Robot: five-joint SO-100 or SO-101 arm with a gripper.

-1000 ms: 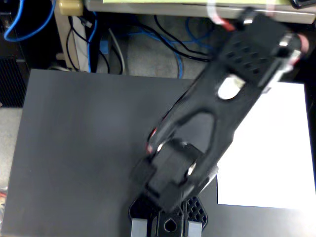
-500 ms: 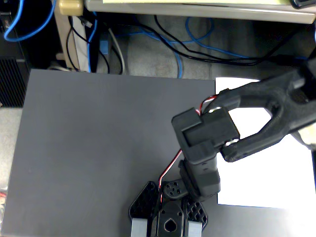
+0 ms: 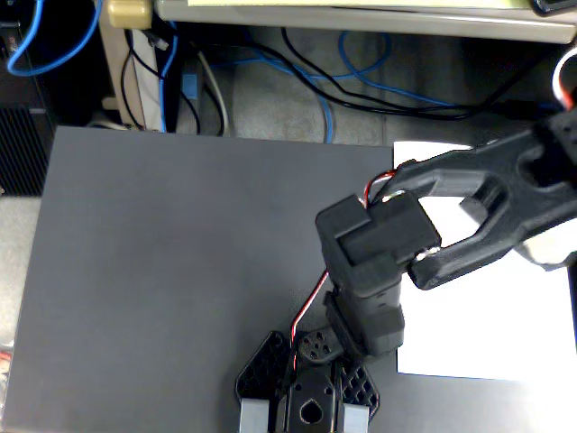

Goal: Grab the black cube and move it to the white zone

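Observation:
In the fixed view the black arm rises from its base at the bottom edge and reaches to the right. Two latticed parts of the base stand spread to either side. A dark lump (image 3: 311, 410) sits between them. I cannot tell whether it is the black cube or part of the base; no black cube shows clearly anywhere else. The white zone (image 3: 491, 320) is a white sheet on the right of the table, partly covered by the arm. The base is just left of the sheet's lower left corner.
The dark grey tabletop (image 3: 162, 271) spreads left of the arm. Behind its far edge lie blue and black cables (image 3: 325, 99) on the floor, beside a beige furniture leg (image 3: 117, 63). A red and white wire (image 3: 311, 302) runs along the arm's base and shoulder.

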